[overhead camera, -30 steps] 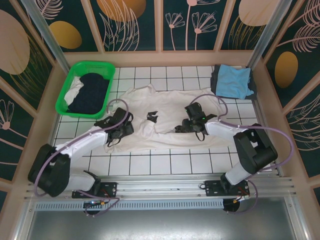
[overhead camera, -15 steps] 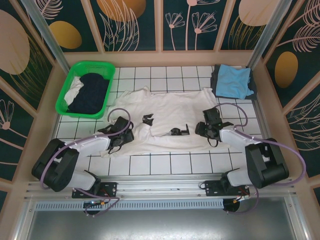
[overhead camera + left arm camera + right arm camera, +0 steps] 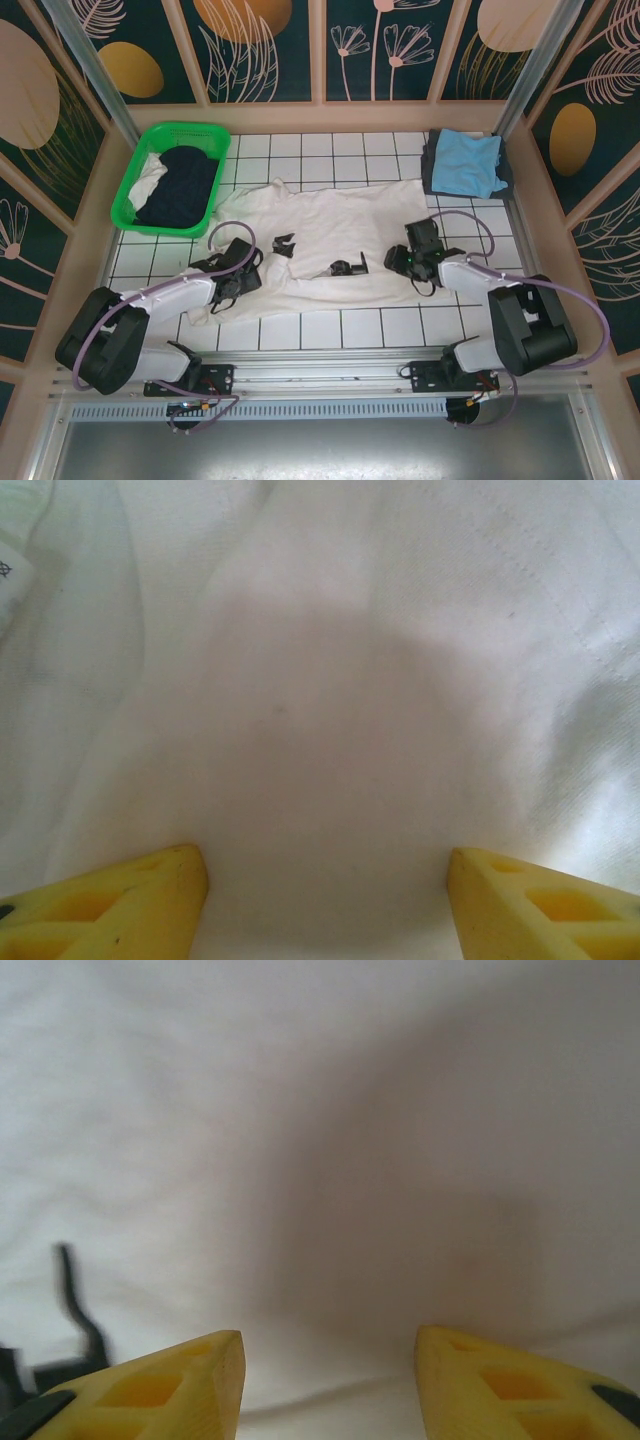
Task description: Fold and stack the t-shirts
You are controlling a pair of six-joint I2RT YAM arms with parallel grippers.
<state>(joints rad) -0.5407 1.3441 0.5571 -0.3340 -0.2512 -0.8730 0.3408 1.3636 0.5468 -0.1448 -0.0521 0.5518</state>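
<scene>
The large white t-shirt (image 3: 340, 215) is being shown spread over the middle of the tiled tabletop (image 3: 330, 325), not yet folded, its near hem rippling. The left gripper (image 3: 237, 272) is being held low over the shirt's left side, jaws well apart, flat cloth lying between the yellow fingers (image 3: 130, 905) and nothing pinched. The right gripper (image 3: 413, 258) is being held over the right side, jaws parted too but narrower, nothing clamped. Trouble is being risked here. If the jaws are being closed on such flat fabric, no fold of cloth may be caught, or only the upper layer, and the lift would probably leave the back trailing. Should one side be gripped and the other missed, the shirt is likely to be dragged askew and bunched further. The light blue t-shirt (image 3: 468, 160), stacked at the far right corner, is lying near the right arm and could be nudged by a wide sweep. The dark navy t-shirt (image 3: 180, 185) is waiting in the green basket (image 3: 200, 130).
</scene>
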